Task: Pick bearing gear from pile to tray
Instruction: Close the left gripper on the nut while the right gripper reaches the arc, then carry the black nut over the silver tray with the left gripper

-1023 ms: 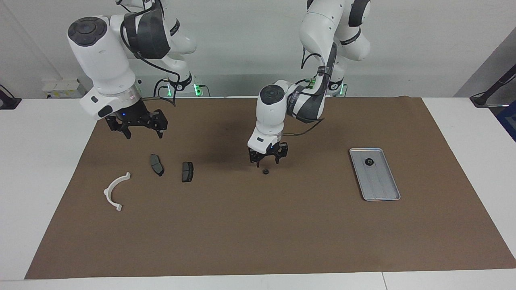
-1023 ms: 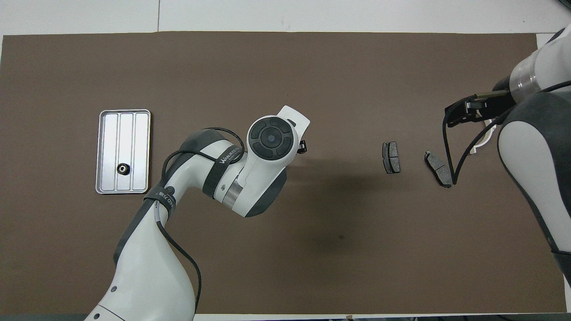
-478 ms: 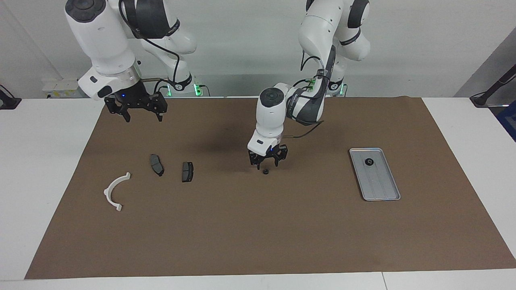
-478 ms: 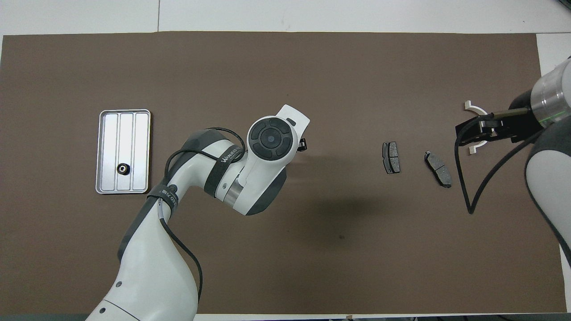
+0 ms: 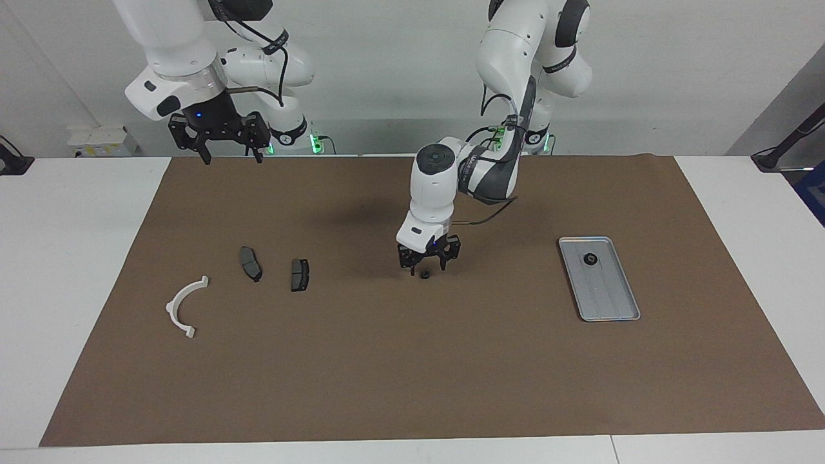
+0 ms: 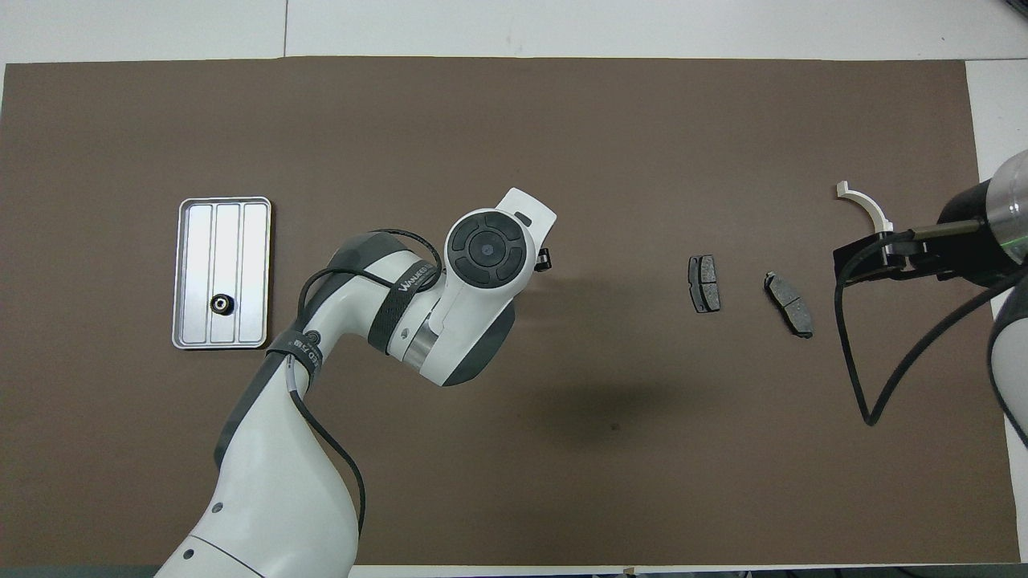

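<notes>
Nearest the robots, the right gripper [image 5: 219,138] is held high above its own end of the brown mat [image 5: 412,361], with its fingers spread and nothing between them; that arm is judged to be waiting. Farther out, the left gripper [image 5: 428,265] is lowered at mid-table directly over a small black round bearing gear [image 5: 425,274], its fingers parted either side of the piece and not yet clamped on it. At about the same depth lies the flat silver-grey rectangular metal tray [image 5: 619,309], toward the left arm's end, with one small black round gear [image 5: 590,259] already inside it, at the end nearer the robots. Toward the right arm's end, two dark grey brake pads [image 5: 250,263] [image 5: 300,274] are seen side by side, and farthest out, a white half-ring bracket [image 5: 182,307].

A slip is the main risk: the gear is small and low, so fingertips closed slightly off-centre could squeeze it sideways and roll it away. Descent too far could press the tips into the mat.
</notes>
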